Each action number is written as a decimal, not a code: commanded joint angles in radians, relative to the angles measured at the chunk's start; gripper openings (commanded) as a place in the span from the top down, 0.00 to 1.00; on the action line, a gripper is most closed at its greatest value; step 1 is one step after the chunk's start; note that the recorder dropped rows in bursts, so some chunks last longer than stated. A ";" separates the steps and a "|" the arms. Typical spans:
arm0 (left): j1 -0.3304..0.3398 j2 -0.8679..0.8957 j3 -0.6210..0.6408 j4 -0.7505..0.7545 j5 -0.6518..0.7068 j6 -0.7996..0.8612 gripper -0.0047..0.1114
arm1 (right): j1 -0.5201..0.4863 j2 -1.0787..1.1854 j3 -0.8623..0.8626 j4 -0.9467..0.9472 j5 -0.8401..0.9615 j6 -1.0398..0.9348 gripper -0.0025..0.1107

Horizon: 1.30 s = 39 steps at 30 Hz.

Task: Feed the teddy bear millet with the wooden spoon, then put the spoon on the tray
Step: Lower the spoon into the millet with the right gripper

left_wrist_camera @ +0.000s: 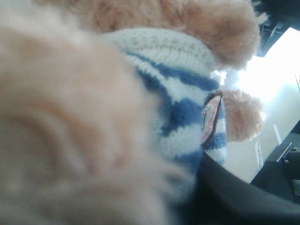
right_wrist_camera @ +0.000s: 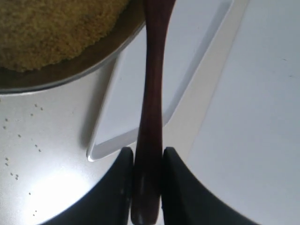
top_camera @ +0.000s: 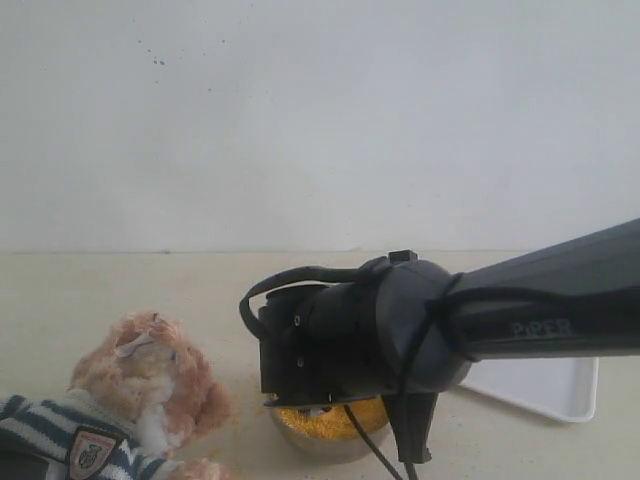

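Pale tabletop (top_camera: 120,285) runs back to a plain white wall (top_camera: 320,120), and the widest bare stretch lies behind the teddy bear (top_camera: 145,375) and my right arm (top_camera: 540,300), up to where tabletop meets wall. The bear leans at the lower left edge of the exterior view, with a narrow gap of tabletop between it and the metal bowl (top_camera: 325,440). The millet (top_camera: 335,420) is heaped in that bowl, and a few loose grains (right_wrist_camera: 16,176) lie scattered beside it. The tray (top_camera: 540,390) sits just to the right of the bowl, its left part hidden by my arm; from the right wrist its rounded corner rim (right_wrist_camera: 93,152) shows close to the bowl's wall (right_wrist_camera: 101,51), and I cannot tell whether they touch. My right gripper (right_wrist_camera: 148,155) is closed down to a narrow gap, both fingers (right_wrist_camera: 121,187) pressed on the end of the wooden spoon (right_wrist_camera: 151,93). The thin handle runs straight out over the tray's corner towards the bowl's rim, and the spoon's oval end lies out of view. The right arm comes in from the right edge almost level, its wrist moving directly over the bowl with a cable (top_camera: 290,277) looped above it. The left wrist view is filled by the bear's fur and striped shirt (left_wrist_camera: 178,103), with a dark curved shape (left_wrist_camera: 234,197) against the shirt. My left gripper is partly open.
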 commanded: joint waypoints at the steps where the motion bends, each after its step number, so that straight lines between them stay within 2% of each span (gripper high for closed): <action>1: 0.003 -0.011 0.001 -0.014 0.018 0.006 0.92 | 0.002 0.017 -0.005 -0.012 0.005 -0.003 0.98; 6: 0.003 -0.011 0.001 -0.014 0.018 0.006 0.92 | 0.015 0.020 -0.005 0.016 0.005 -0.001 0.98; 12: 0.003 -0.011 0.001 -0.014 0.018 0.006 0.92 | 0.037 0.007 -0.005 0.135 0.005 -0.003 0.98; 29: 0.003 -0.011 0.001 -0.014 0.018 0.006 0.92 | 0.037 -0.052 -0.005 0.311 0.005 -0.001 0.98; 39: 0.003 -0.011 0.001 -0.014 0.018 0.006 0.92 | -0.011 -0.064 -0.005 0.374 0.005 0.026 0.98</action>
